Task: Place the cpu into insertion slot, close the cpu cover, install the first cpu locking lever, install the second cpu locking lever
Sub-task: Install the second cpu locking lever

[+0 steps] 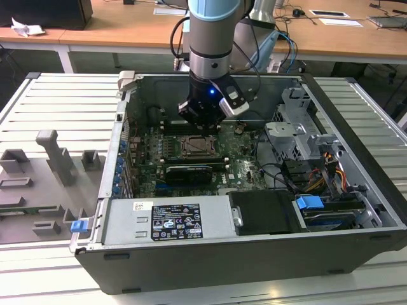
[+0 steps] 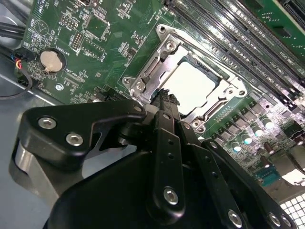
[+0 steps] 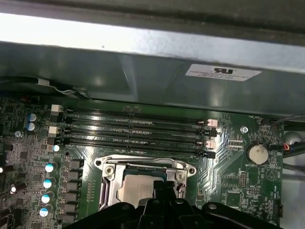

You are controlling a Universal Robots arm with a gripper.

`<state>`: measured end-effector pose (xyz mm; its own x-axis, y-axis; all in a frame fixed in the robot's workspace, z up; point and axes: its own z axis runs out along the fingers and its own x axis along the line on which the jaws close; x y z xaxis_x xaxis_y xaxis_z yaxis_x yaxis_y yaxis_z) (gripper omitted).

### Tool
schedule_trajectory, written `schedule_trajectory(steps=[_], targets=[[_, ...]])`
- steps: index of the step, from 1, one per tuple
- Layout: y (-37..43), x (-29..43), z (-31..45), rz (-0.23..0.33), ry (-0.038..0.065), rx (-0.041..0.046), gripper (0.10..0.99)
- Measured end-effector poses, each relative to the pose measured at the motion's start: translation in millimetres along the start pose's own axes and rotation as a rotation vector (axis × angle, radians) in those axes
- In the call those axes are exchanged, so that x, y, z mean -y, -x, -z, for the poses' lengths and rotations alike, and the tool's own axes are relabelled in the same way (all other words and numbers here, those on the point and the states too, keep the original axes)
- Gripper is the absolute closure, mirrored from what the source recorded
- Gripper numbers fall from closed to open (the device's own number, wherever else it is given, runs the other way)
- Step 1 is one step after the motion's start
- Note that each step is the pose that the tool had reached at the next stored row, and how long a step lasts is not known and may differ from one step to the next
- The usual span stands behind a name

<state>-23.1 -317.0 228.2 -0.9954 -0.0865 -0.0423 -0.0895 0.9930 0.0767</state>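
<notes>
the cpu [image 2: 190, 86] lies flat in the insertion slot [image 2: 224, 98], gripper [image 2: 164, 98] fingers pressed together above.

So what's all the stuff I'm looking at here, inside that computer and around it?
computer case: one, dark grey, lying open on the slatted table
circuit board: one, green, on the case floor
cpu: one, pale silver, seated in the insertion slot
cpu cover: one, silvery frame, down around the cpu
memory slots: several, long and black, beside the socket
coin battery: one, silver, on the board
grey fixtures: several, on the table at the exterior view's left
desks: wooden, behind
gripper: one, black, at the socket's edge
</notes>
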Motion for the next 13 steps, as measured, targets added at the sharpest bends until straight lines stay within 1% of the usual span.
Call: schedule_trajectory(steps=[2,4,5,7,8,11,13], targets=[[0.2,-0.3,4.0,0.0,0.0,0.0001,0.98],[0.5,-0.8,10.9,0.0,0.0,0.0001,0.98],[0.5,-0.9,12.6,0.0,0.0,0.0001,0.98],[0.1,0.9,12.9,0.0,0.001,0.0001,0.98],[-0.3,2.9,13.1,0.0,0.0,0.0001,0.98],[-2.4,12.4,13.9,0.0,0.0,0.0001,0.98],[-3.6,20.7,14.5,0.0,0.0,-0.0003,0.98]])
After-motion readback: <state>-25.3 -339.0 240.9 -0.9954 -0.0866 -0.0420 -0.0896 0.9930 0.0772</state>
